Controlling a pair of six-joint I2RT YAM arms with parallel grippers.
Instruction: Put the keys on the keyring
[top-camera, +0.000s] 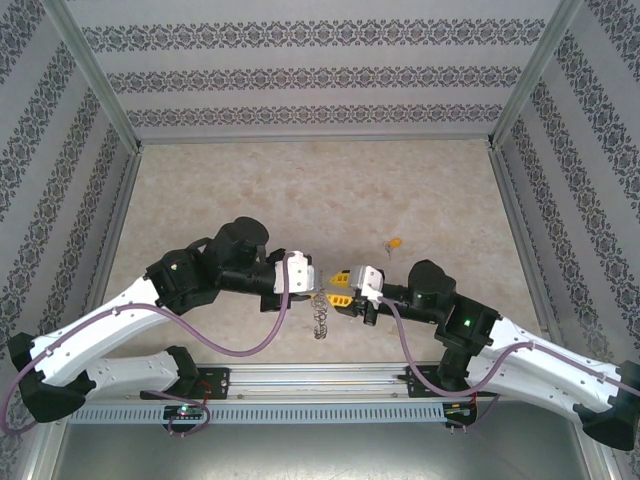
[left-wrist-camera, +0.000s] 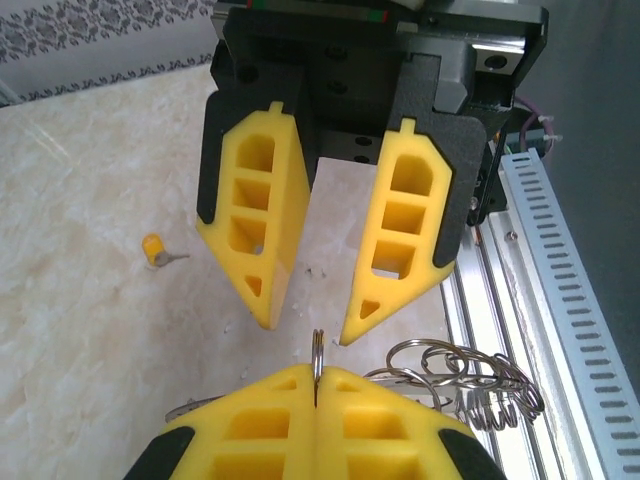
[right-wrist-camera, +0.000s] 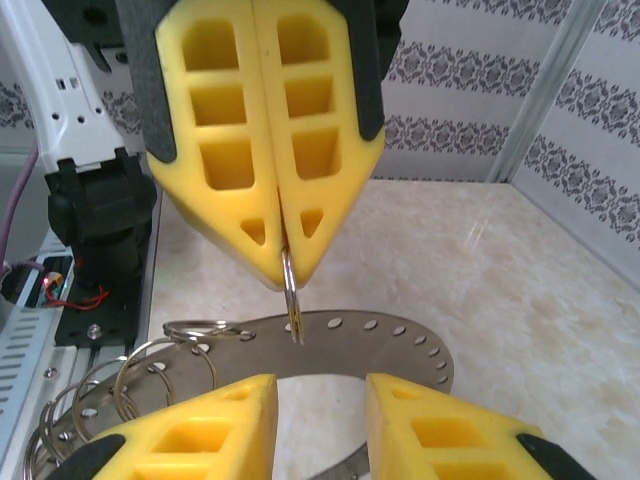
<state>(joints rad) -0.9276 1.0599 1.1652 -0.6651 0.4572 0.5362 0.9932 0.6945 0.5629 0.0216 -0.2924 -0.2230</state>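
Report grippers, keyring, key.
Left gripper shut on keyring, pinching a rim loop. Right gripper open, facing it. Key loose on table, apart from both. Nothing blocking the key.

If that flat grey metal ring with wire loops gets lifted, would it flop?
The flat grey metal ring looks rigid, probably unbending. Its wire loops sit loose, likely swinging and tangling. Held by one thin loop in the left tool, it may pivot.
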